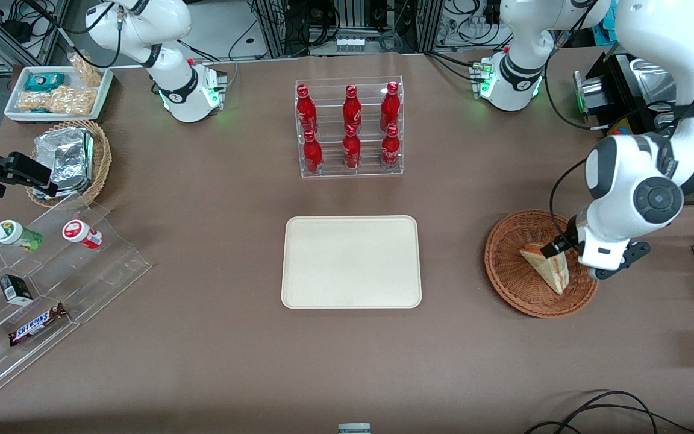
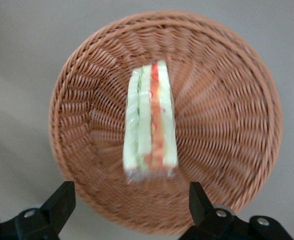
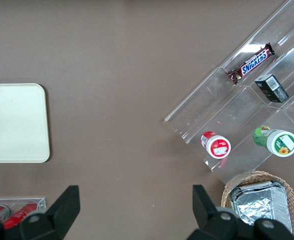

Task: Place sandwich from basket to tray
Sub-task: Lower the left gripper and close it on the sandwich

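Observation:
The sandwich [image 1: 549, 265] is a pale bread wedge with red-orange and green filling, lying in the round reddish-brown basket [image 1: 512, 280] toward the working arm's end of the table. My gripper [image 1: 558, 246] hangs well above the basket, over the sandwich, mostly hidden by the wrist in the front view. In the left wrist view the gripper [image 2: 131, 192] is open, its black fingers [image 2: 61, 200] spread wide above the basket [image 2: 227, 125], with nothing between them. The sandwich [image 2: 151, 120] shows its cut edge there, apart from the fingers. The cream tray [image 1: 351, 262] lies bare at mid-table.
A clear rack of red bottles [image 1: 350, 129] stands farther from the front camera than the tray. Toward the parked arm's end are a stepped acrylic shelf with snacks [image 1: 52, 277], a tan basket with foil packs [image 1: 73, 160] and a white snack tray [image 1: 58, 93].

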Tool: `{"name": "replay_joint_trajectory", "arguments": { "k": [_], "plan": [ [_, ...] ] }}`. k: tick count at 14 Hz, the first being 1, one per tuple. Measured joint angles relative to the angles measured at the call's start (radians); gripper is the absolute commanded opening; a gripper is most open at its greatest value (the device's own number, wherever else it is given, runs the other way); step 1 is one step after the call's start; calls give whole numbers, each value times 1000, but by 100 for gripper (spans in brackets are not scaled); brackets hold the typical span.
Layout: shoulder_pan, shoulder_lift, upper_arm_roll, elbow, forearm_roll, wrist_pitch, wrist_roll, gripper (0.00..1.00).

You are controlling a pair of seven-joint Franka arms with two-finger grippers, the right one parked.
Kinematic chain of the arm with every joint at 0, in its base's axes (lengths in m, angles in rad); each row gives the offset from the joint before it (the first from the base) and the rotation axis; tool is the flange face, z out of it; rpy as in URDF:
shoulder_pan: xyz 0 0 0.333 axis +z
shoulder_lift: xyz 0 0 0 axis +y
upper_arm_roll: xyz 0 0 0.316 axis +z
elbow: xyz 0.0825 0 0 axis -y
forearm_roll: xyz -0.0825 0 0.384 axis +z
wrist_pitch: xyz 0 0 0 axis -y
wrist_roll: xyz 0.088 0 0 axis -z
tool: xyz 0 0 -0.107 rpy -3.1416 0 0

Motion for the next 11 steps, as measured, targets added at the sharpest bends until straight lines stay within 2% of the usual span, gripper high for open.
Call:
{"name": "replay_joint_trajectory", "arguments": {
  "k": [2,3,4,5,6,9,11],
  "plan": [
    [3,51,1,0,0,67,-107,97],
    [12,75,1,0,-1,95,-131,64],
    [22,96,1,0,-7,119,-146,22],
    [30,114,1,0,-17,136,-164,9],
    [34,125,1,0,-20,138,-177,4],
    [34,122,0,6,-21,110,-186,2],
    [33,99,-1,31,-21,18,-187,2]
  ]
}}
